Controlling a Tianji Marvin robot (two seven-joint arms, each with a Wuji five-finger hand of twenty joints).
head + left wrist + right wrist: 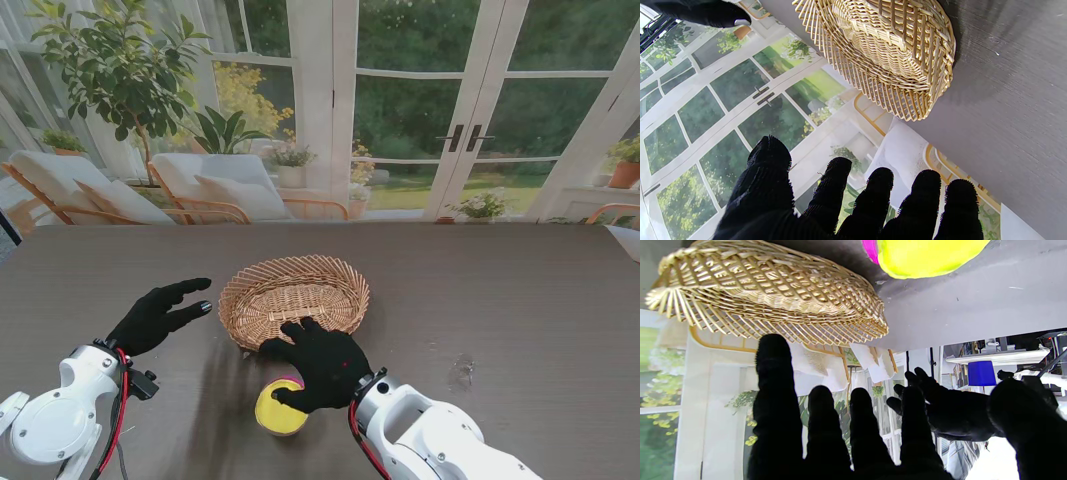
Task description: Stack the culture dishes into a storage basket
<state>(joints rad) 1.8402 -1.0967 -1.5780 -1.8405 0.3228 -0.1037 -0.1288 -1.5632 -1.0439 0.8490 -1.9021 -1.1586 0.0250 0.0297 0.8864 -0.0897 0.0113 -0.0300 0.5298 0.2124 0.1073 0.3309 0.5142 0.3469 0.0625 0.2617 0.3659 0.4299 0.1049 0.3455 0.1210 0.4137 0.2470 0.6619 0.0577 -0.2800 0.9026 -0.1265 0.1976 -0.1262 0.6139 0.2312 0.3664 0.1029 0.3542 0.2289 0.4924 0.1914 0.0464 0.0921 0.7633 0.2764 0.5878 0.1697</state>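
A woven wicker basket [294,297] stands on the dark table, empty as far as I can see; it also shows as the basket [893,50] and the basket [766,293] in the wrist views. Nearer to me than the basket lies a yellow culture dish [275,410] with a pink one peeking out under it, seen too as the yellow dish [927,256]. My right hand [320,365] hovers over these dishes, fingers spread and open, partly hiding them. My left hand [158,315] floats left of the basket, fingers apart, holding nothing.
The dark wood table [500,300] stretches far to the right and back. Beyond its far edge are lounge chairs [215,185], plants and glass doors. A small pale smudge [462,373] marks the table right of my right arm.
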